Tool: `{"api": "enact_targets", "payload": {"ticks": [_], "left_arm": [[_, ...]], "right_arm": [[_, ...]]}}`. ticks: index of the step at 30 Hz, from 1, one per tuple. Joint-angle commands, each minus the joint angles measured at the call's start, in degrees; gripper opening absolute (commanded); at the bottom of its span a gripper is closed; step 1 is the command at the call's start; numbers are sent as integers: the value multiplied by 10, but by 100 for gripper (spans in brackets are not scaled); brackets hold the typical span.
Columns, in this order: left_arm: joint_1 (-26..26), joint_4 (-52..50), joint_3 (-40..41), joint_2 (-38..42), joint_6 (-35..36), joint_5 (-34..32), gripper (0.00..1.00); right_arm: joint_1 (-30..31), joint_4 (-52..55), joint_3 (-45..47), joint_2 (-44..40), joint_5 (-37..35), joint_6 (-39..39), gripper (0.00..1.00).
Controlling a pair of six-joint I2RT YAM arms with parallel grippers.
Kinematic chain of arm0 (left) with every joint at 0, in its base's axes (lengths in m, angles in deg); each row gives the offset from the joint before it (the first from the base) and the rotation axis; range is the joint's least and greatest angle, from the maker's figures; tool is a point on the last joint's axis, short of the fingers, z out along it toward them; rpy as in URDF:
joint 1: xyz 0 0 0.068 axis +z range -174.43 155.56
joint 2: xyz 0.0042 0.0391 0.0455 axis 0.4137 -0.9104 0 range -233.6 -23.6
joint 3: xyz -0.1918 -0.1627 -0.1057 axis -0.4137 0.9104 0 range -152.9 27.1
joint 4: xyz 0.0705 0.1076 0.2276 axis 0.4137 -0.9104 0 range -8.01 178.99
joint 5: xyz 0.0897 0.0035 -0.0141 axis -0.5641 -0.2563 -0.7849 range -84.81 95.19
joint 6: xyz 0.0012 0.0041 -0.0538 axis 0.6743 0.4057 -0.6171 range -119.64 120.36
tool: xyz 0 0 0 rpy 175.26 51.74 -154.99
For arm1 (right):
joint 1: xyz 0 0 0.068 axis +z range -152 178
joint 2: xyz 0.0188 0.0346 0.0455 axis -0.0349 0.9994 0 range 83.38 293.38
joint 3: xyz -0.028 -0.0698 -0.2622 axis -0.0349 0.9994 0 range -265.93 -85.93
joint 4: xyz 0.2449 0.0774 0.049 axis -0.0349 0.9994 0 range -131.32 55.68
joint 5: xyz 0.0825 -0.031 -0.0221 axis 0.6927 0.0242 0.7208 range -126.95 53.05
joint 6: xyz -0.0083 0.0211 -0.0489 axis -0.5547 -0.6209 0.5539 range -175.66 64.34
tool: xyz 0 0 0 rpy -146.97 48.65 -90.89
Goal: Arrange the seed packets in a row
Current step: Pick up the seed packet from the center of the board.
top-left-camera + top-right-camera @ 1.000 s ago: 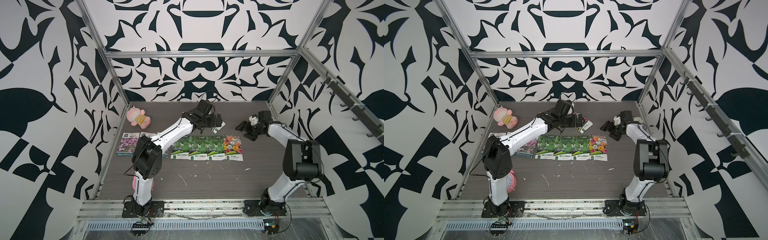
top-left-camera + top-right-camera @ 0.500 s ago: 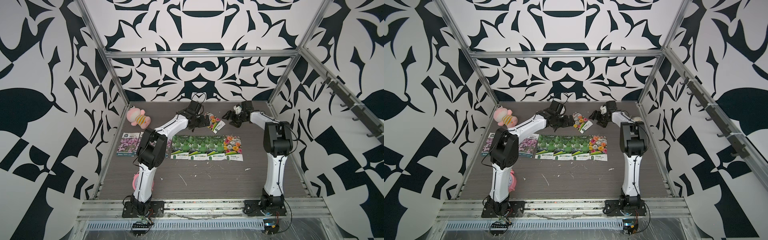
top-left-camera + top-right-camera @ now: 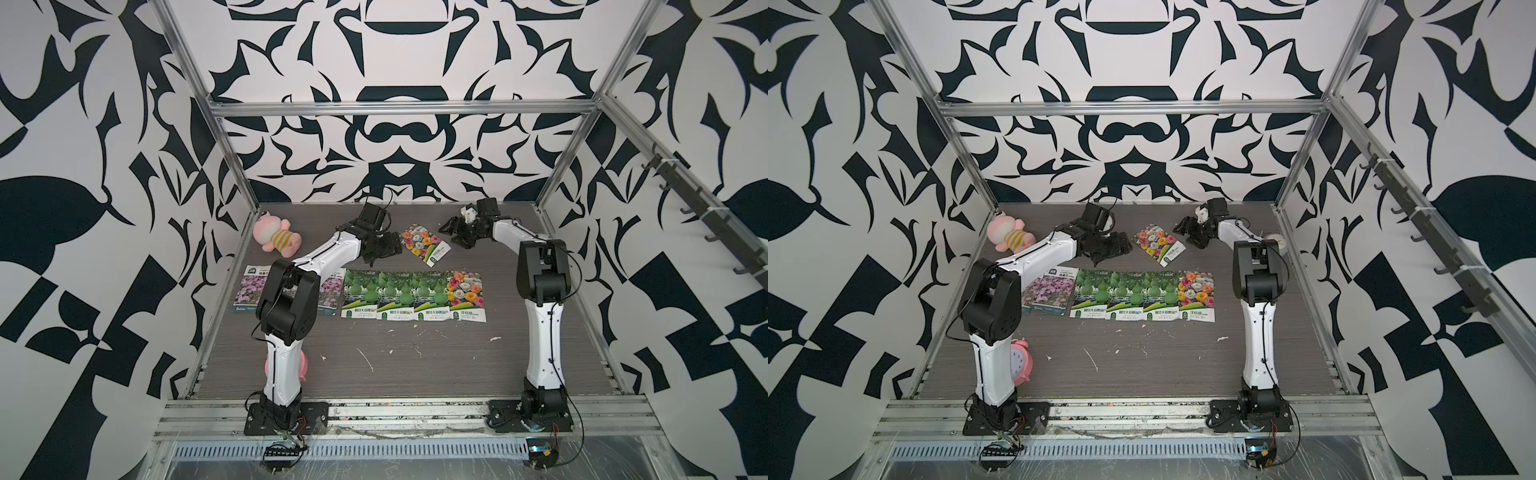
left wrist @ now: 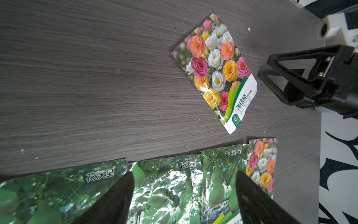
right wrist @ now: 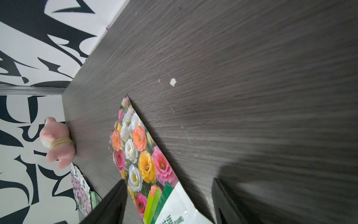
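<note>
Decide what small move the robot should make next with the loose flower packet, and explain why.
Probably close the right pincer on the label end of the loose packet. It lies tilted behind the row, and the right wrist view shows that end between the open jaws. Bare table waits beside the row's last flower packet.
</note>
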Motion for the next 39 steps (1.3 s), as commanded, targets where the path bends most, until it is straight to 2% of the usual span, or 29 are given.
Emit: {"api": "enact_targets", "payload": {"ticks": [1,7,13,24,31,39], "left_arm": [[-2,20,-18,-42,-64,30,73],[-13,39,-51,-91,-131,31,61],[-27,65,-48,-113,-179,26,50],[-51,91,-70,-159,-195,36,37],[-51,91,-101,-194,-195,50,31],[-51,73,-147,-241,-191,50,27]], "right_arm": [[11,20,26,-7,5,-7,72],[16,18,43,-8,9,-12,68],[16,24,53,-17,3,-2,67],[9,95,57,-52,-36,64,65],[9,113,71,-47,-14,88,61],[9,91,82,-36,9,74,56]]}}
